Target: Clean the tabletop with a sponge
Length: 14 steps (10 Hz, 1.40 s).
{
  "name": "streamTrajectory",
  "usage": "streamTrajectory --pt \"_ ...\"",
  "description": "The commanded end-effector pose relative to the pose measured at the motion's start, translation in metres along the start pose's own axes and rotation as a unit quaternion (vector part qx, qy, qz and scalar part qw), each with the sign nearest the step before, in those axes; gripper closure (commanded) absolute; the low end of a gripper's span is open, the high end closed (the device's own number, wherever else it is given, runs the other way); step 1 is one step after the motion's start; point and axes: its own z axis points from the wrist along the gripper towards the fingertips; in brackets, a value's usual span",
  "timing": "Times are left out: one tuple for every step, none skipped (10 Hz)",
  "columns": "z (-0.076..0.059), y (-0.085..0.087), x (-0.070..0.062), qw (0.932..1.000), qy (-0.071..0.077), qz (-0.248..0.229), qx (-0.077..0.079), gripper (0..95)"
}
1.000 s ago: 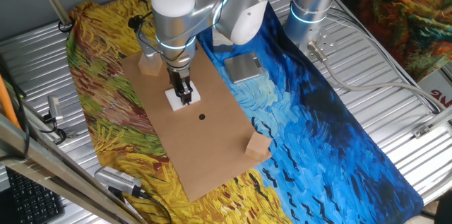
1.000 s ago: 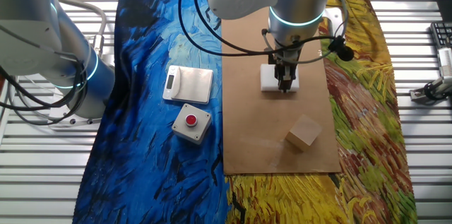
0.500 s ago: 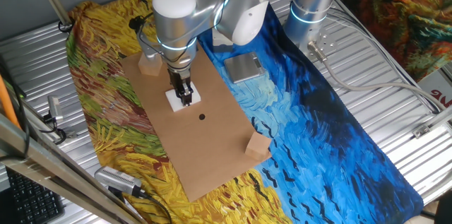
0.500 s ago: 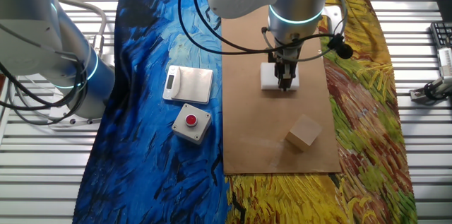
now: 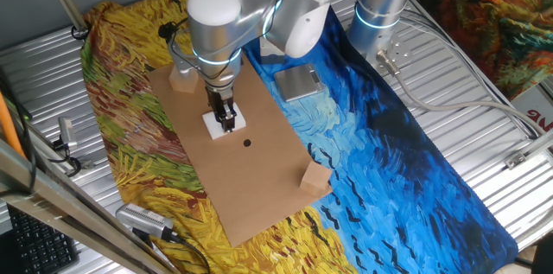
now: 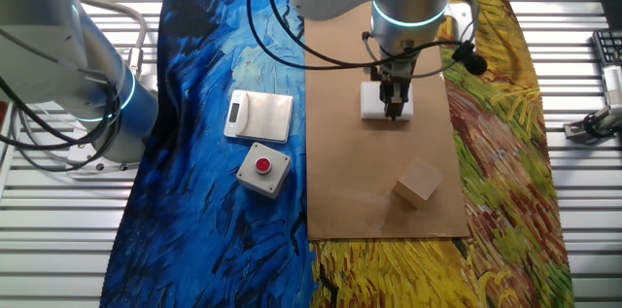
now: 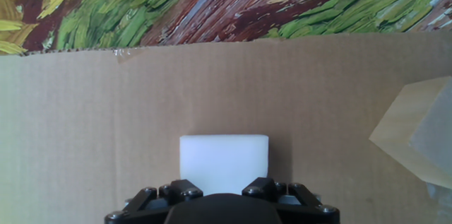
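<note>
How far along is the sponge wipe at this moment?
Done: the gripper has come down onto the sponge on the tabletop; whether it grips cannot be told. In hand: nothing has visibly been wiped. Left: the black spot lies uncovered, apart from the sponge, so the wipe over it remains.

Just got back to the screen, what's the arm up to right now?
The gripper is down on the sponge, which sits on the brown tabletop; the fingers appear to hold it. The black spot lies bare just beside the sponge, not yet wiped. Two wooden cubes also sit on the board, one at each end.
</note>
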Motion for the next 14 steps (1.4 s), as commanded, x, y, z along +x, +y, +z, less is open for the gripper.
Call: streamTrajectory --pt "-0.001 0.002 -0.001 1.0000 -0.002 0.001 0.000 38.0" --pt "-0.001 0.004 -0.001 1.0000 -0.003 0.002 -0.001 38.0" --pt "-0.001 0.005 0.000 1.0000 -0.003 0.002 -0.002 38.0" --pt "0.000 0.006 0.000 1.0000 -0.003 0.002 -0.001 38.0" --pt "0.000 0.007 0.000 1.0000 -0.004 0.002 -0.001 38.0" --pt "0.000 0.008 0.000 1.0000 -0.004 0.002 -0.001 38.0" --pt "0.000 0.010 0.001 1.0000 -0.005 0.003 -0.001 38.0" --pt "-0.001 0.011 0.001 1.0000 -0.005 0.004 -0.001 38.0" --pt "-0.001 0.011 0.001 1.0000 -0.005 0.003 -0.002 38.0" --pt "-0.001 0.013 0.001 1.0000 -0.006 0.004 -0.002 38.0" --pt "-0.001 0.014 0.002 1.0000 -0.006 0.005 -0.002 38.0" --pt "-0.001 0.017 0.002 1.0000 -0.007 0.006 -0.003 38.0" --pt "-0.001 0.018 0.003 1.0000 -0.007 0.006 -0.002 38.0" --pt "-0.001 0.019 0.003 1.0000 -0.007 0.006 -0.002 38.0"
